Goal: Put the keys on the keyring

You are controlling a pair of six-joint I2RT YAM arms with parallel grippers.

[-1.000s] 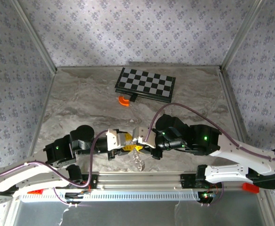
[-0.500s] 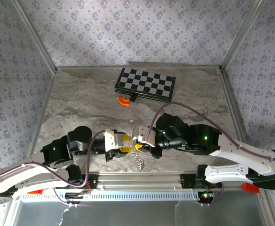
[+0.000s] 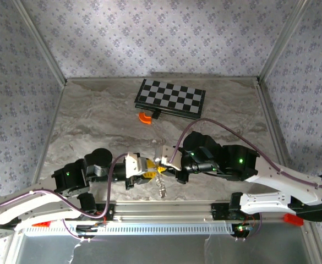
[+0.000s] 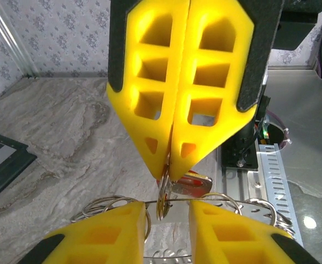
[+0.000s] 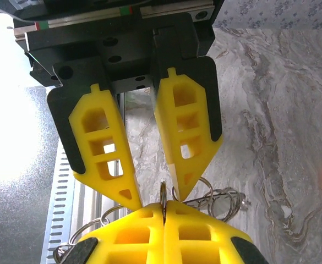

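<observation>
Grippers first, from overhead: my left gripper [image 3: 148, 169] and my right gripper [image 3: 161, 165] meet tip to tip towards the near side of the marble table [image 3: 94, 121]. The silver keys [image 3: 162, 188] are bunched just on the near side of them, well apart from the chessboard [image 3: 170, 99] and the orange curved piece [image 3: 145, 117]. From my left wrist, my right fingers are clenched on the thin keyring [image 4: 162, 204], the red-headed key [image 4: 192, 184] just behind their tips, while my own left fingers stand apart on either side of that ring. From my right wrist, the pinch shows edge-on, the ring upright between my closed pads, with the left jaws spread around it.
</observation>
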